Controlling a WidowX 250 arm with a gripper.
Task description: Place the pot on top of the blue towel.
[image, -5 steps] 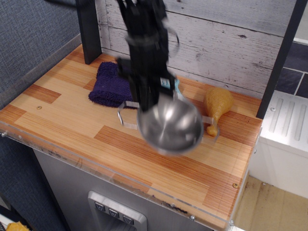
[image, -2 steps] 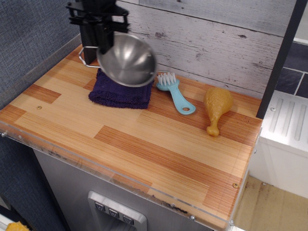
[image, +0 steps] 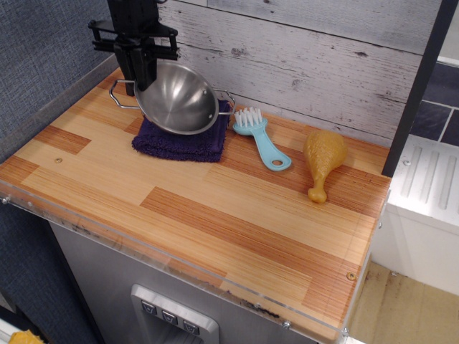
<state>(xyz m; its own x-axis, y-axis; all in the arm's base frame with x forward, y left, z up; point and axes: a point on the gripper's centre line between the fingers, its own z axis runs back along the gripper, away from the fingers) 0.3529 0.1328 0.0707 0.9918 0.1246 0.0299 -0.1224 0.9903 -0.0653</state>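
The shiny steel pot (image: 181, 106) sits on the dark navy towel (image: 183, 145) at the back left of the wooden counter, tilted so its open side faces front right. One wire handle sticks out to the left and the other to the right. My black gripper (image: 141, 77) comes down from above at the pot's left rim. Its fingers look closed on that rim. The pot covers most of the towel; only the towel's front and right edges show.
A light blue brush (image: 262, 140) lies just right of the towel. A yellow toy drumstick (image: 324, 158) lies further right. A grey plank wall runs along the back, and a dark post (image: 442, 86) stands at the right. The wooden counter (image: 215, 222) ends at a clear front lip.
The gripper carried the pot from mid-counter up and left over the towel, then lowered it onto the towel. The brush, mostly hidden at first, showed once the pot moved left.
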